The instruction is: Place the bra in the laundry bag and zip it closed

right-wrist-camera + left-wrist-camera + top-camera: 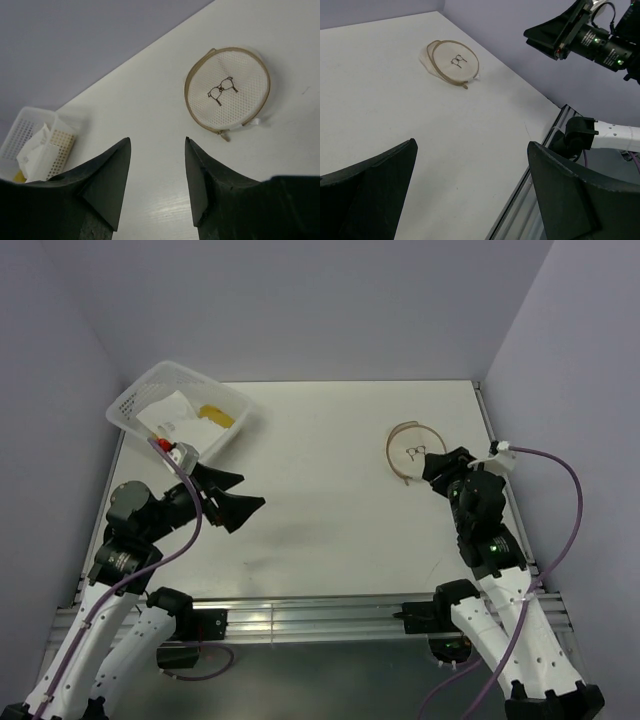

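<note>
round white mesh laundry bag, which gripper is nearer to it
Right. The right gripper hangs just beside the round white mesh laundry bag; the left gripper is far across the table, by the white plastic basket.

Laundry bag point(235, 102): white fine-holed mesh, tan-brown rim point(187, 95), small black spectacles mark point(222, 90) on the lid. Basket point(135, 390): white plastic perforated with a grid of small holes, holding white cloth point(172, 418) and a yellow item point(218, 416). Table point(320, 490) white; walls point(300, 300) pale lavender; left gripper point(248, 492) and right gripper point(157, 142) black; cable point(570, 490) lilac.
</note>
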Robot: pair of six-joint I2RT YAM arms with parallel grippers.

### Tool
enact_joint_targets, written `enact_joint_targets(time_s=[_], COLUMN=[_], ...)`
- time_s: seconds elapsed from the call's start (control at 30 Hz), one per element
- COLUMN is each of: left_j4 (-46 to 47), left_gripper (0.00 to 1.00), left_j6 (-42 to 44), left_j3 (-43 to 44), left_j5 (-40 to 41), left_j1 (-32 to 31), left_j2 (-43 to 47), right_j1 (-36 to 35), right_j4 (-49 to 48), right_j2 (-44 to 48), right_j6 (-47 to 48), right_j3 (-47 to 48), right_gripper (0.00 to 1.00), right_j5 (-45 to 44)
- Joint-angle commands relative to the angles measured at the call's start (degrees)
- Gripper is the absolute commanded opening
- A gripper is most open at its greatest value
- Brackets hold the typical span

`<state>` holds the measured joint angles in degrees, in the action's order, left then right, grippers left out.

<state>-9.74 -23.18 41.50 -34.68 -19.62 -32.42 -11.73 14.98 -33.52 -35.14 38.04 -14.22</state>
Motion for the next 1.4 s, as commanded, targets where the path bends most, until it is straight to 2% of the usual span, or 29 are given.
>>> enact_joint_targets(time_s=[0.0,0.23,0.4,0.47,0.6,0.7,0.83,0.97,1.0,1.1,1.17,1.23,1.37], left_j4=[0.78,0.42,-0.19,-0.19,-0.81,-1.25,-1.51,-4.05,-5.02,-8.28,-7.32,-6.0,-5.03], left_gripper=[0.99,0.99,0.99,0.99,0.99,0.99,0.99,0.99,0.99,0.99,0.99,0.99,0.99], left_j6=[1.29,1.64,1.82,1.91,2.08,2.26,2.35,1.56,1.12,-1.78,-2.22,-2.4,-2.13], left_j3=[2.1,2.1,2.1,2.19,2.27,2.36,2.45,2.62,3.06,4.03,3.86,3.51,3.59], left_j5=[-0.48,0.66,2.33,2.68,4.35,5.23,6.2,16.1,23.18,31.75,30.29,25.81,24.31], left_j1=[-0.42,-1.48,-2.7,-3.5,-4.64,-5.08,-5.26,-5.26,-5.26,-5.08,-4.56,-2.98,-0.6], left_j2=[1.05,2.28,3.86,4.12,4.65,5.09,5.0,3.43,2.9,-0.09,-1.58,-2.55,-3.43], right_j1=[0.12,2.4,9.43,13.29,16.73,19.02,19.28,16.32,15.08,10.08,10.23,15.05,19.02], right_j4=[-4.95,-7.95,-12.86,-14.18,-18.4,-20.42,-24.82,-24.65,-23.17,-19.32,-17.97,-19.54,-22.8], right_j2=[-1.63,-9.8,-17.62,-21.48,-27.99,-32.39,-32.58,-29.77,-29.15,-27.48,-27.3,-27.91,-34.66], right_j6=[-3.17,-3.97,-4.85,-5.29,-5.56,-5.56,-5.91,-4.34,-3.89,-1.61,-1.78,-2.3,-2.22], right_j3=[-3.31,-5.87,-7.1,-6.84,-6.49,-5.96,-7.54,-7.72,-6.94,-5.53,-5.52,-6.75,-4.83], right_gripper=[0.53,0.4,0.36,0.4,0.53,0.54,0.52,0.51,0.51,0.51,0.51,0.53,0.6], right_j5=[0.77,-5.11,-1.96,0.67,4.27,8.23,13.06,15.97,15.37,11.26,5.18,7.08,8.32])
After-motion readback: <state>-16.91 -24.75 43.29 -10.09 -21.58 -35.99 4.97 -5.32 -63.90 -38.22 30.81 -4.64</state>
